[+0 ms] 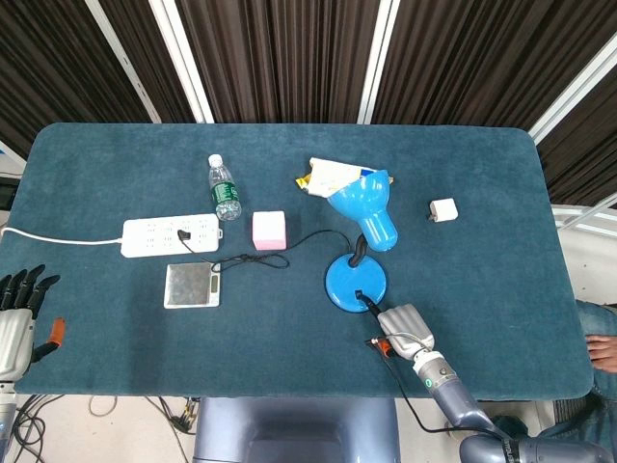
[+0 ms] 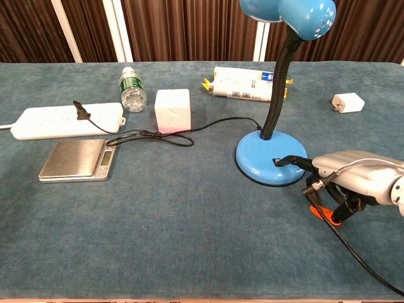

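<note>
A blue desk lamp stands mid-table, its round base [image 1: 347,280] [image 2: 259,161] under a bent black neck and its blue shade [image 1: 364,204] [image 2: 287,9] above. My right hand [image 1: 405,330] [image 2: 353,182] lies just in front and to the right of the base. One dark fingertip [image 2: 287,160] reaches onto the base at its small black switch [image 2: 276,162], and the other fingers are curled under with nothing in them. My left hand [image 1: 14,323] hovers over the table's front left corner, fingers straight and apart, holding nothing. The chest view does not show it.
The lamp's black cord [image 2: 164,136] runs left to a white power strip [image 1: 169,233] [image 2: 63,120]. Around it are a silver scale [image 1: 191,285] [image 2: 77,159], a pink cube [image 1: 269,230] [image 2: 172,110] and a water bottle [image 1: 224,188] [image 2: 131,89]. Snack packets [image 2: 243,83] and a white charger [image 1: 442,209] [image 2: 347,102] lie farther back.
</note>
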You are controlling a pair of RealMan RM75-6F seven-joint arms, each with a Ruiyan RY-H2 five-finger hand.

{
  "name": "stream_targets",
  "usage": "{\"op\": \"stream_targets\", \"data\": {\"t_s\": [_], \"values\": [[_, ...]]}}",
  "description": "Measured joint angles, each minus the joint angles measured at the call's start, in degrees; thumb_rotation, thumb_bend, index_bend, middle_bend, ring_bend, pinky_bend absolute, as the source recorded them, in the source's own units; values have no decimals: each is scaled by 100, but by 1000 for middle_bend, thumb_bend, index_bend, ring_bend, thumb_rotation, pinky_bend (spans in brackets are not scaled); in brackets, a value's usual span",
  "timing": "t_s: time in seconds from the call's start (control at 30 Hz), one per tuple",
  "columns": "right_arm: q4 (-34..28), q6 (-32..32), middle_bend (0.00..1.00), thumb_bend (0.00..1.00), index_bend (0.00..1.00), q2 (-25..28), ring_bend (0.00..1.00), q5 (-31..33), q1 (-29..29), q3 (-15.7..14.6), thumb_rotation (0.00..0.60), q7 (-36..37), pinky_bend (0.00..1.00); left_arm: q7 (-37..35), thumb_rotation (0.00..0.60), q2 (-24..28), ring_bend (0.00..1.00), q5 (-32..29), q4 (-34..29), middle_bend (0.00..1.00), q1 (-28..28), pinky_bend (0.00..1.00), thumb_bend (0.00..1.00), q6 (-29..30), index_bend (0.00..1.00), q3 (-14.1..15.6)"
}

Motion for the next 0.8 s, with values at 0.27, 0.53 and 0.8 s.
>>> {"op": "stream_targets", "data": {"t_s": [0.27, 0.53, 0.8], "values": [[-140, 219, 495, 502, 2, 113, 532, -13, -11, 160, 600, 144, 1000, -6, 600, 10, 0, -7, 0, 39, 0, 0, 457, 0, 168, -5], [-1048, 651, 261, 327, 0, 1075, 287, -29, -284, 415, 600, 677, 1000, 14, 600, 11, 0, 5, -6, 39, 7, 0, 457, 12, 168, 4], [-1945, 1358, 126, 238, 0, 2463, 134, -486, -956, 177, 600, 957, 1000, 88, 600, -20, 0, 37, -12, 39, 19, 0, 457, 59, 168, 13]]}}
